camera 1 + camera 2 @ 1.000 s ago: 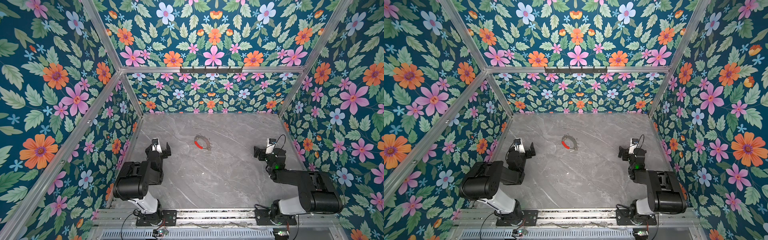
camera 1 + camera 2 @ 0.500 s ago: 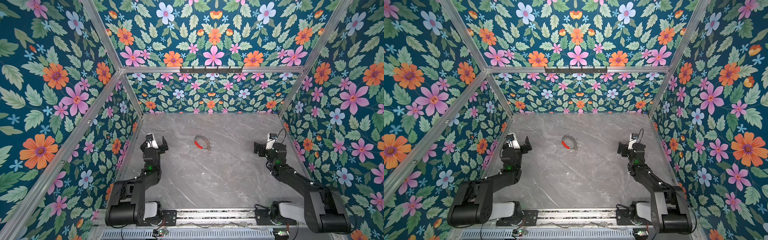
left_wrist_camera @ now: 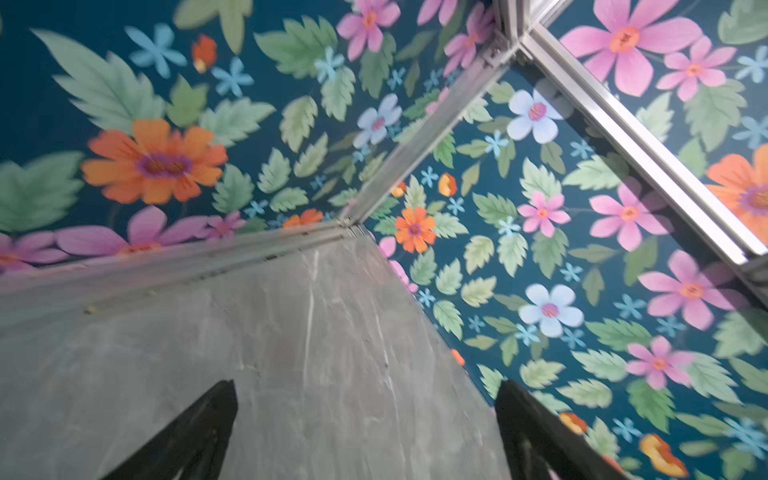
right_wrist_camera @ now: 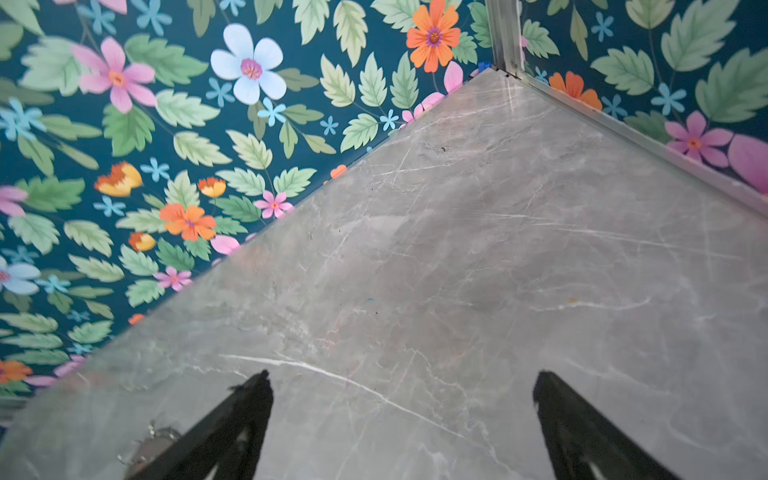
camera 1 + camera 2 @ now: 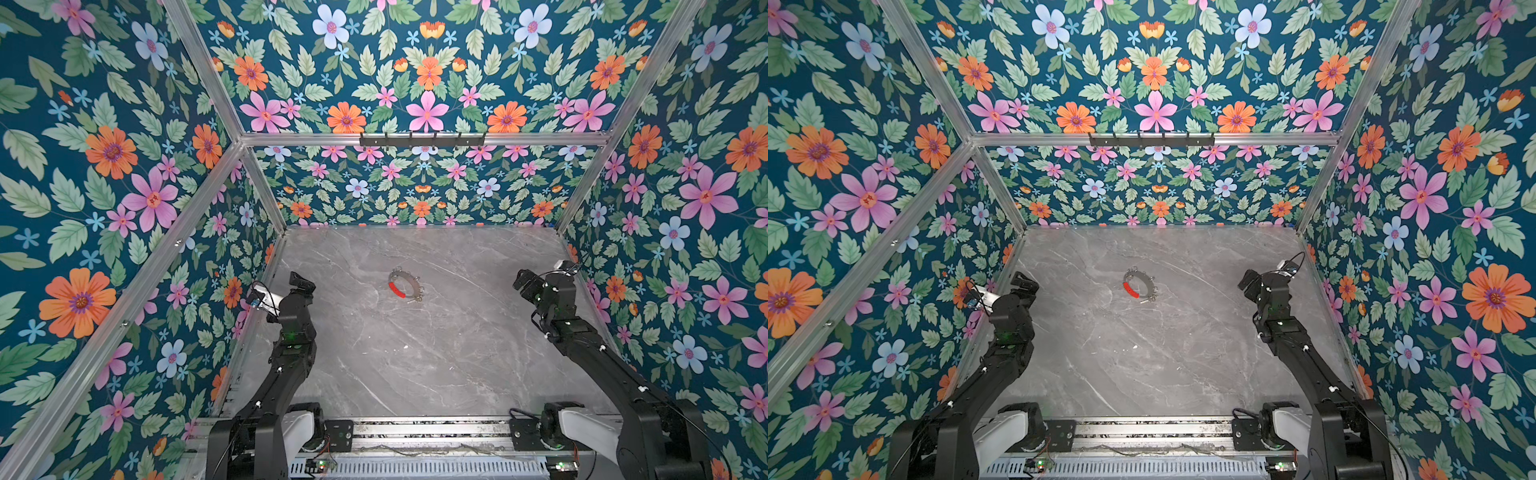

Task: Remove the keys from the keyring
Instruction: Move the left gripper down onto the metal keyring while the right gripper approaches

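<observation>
The keyring, a thin grey hoop with a red sleeve on its left arc, lies flat on the marble table at mid-depth. Tiny silvery keys hang off its rim. My left gripper hovers open at the table's left side, well apart from the hoop. My right gripper hovers open at the right side, also far from it. Each wrist view shows the gripper with only bare marble between its fingers. A bit of the keyring shows at the right wrist view's edge.
Floral walls framed by aluminium bars close the table in on the left, back and right. A black hook rail runs along the back wall high up. The arm bases sit on a rail at the front edge.
Both arms have unfolded and lifted from a low crouch, carrying the grippers up and the left one also slightly to the left. Jaws stayed open. The keyring has not moved.
</observation>
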{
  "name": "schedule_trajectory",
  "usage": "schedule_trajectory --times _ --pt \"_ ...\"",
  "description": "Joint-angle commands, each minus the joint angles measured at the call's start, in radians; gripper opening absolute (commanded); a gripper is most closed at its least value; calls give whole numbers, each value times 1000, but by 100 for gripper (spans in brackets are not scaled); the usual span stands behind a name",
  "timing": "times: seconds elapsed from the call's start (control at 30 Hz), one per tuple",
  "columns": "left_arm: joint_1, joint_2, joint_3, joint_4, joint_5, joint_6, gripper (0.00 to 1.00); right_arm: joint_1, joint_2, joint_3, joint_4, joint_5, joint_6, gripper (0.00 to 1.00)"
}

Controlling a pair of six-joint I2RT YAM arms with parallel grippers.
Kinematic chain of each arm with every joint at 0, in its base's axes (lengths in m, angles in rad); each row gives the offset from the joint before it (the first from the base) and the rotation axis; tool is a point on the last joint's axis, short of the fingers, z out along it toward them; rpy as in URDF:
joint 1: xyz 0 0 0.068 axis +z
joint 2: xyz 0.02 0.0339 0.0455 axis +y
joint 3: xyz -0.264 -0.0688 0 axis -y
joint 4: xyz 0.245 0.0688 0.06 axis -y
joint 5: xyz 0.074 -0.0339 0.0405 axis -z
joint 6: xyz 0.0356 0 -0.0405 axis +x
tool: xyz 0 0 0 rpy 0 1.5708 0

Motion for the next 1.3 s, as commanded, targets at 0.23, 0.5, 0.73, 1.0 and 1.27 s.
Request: schedule_trajectory --times 0.23,0.5,0.73,1.0,1.27 --pt "-75 92 104 -2 427 10 93 3 136 68 -31 -372 108 99" --pt "-361 286 309 -292 412 275 73 73 246 116 -76 -473 25 97" --pt "-414 414 390 -367 442 337 66 173 311 181 -134 -460 -62 87" --pt "-415 664 630 -445 427 423 64 204 349 197 -114 -506 -68 76" --pt "-414 915 908 -590 408 531 63 205 326 194 -139 -523 -91 76"
